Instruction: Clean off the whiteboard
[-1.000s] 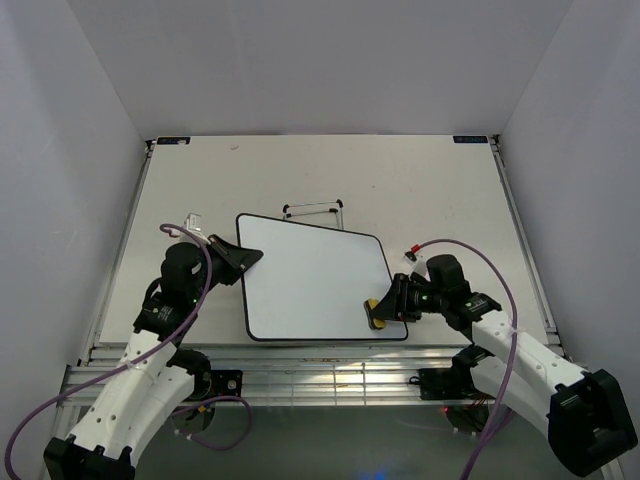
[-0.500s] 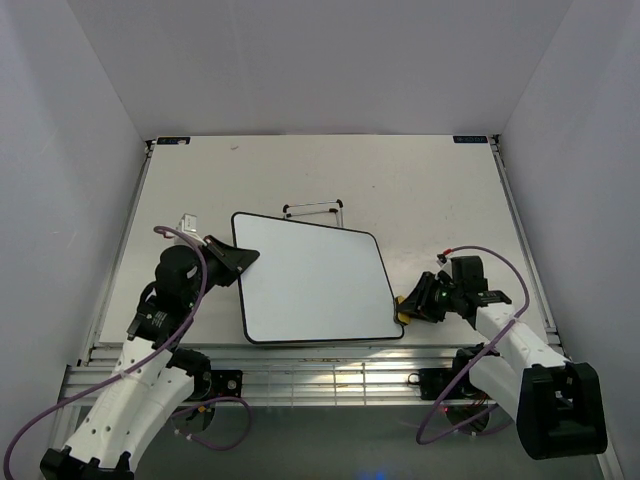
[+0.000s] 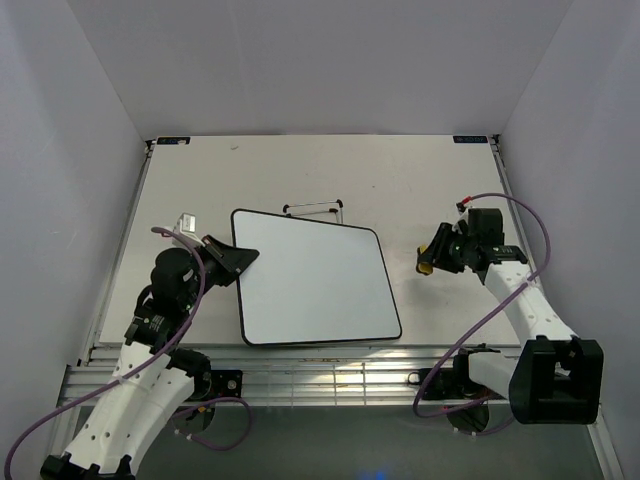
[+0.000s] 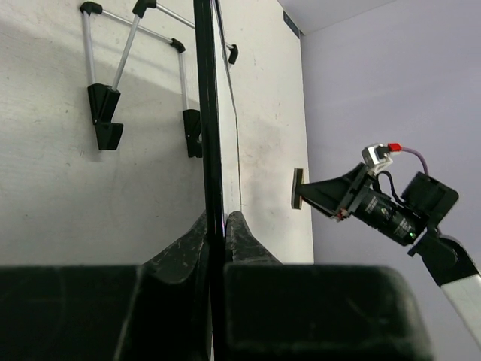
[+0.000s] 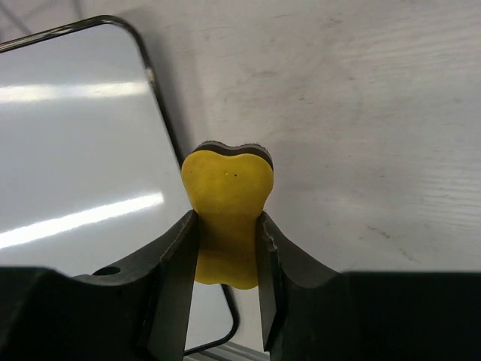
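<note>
The whiteboard [image 3: 312, 286] is held up at a tilt over the middle of the table, glossy white with a thin black frame and no writing visible. My left gripper [image 3: 240, 257] is shut on its left edge; in the left wrist view the black frame [image 4: 207, 113] runs up from between the closed fingers [image 4: 216, 229]. My right gripper [image 3: 428, 262] is shut on a small yellow eraser [image 5: 228, 210] and holds it over the bare table, right of the board's right edge [image 5: 161, 105]. The eraser also shows in the top view [image 3: 424, 266].
A folded wire stand [image 3: 313, 209] with black ends lies just behind the board; it shows in the left wrist view [image 4: 135, 75]. White walls enclose the table on three sides. The metal rail of the near edge [image 3: 320, 352] runs just below the board.
My right gripper has carried the eraser off the board's lower right corner, moving right and away to the bare table beside it. The board has shifted slightly left and turned a little.
</note>
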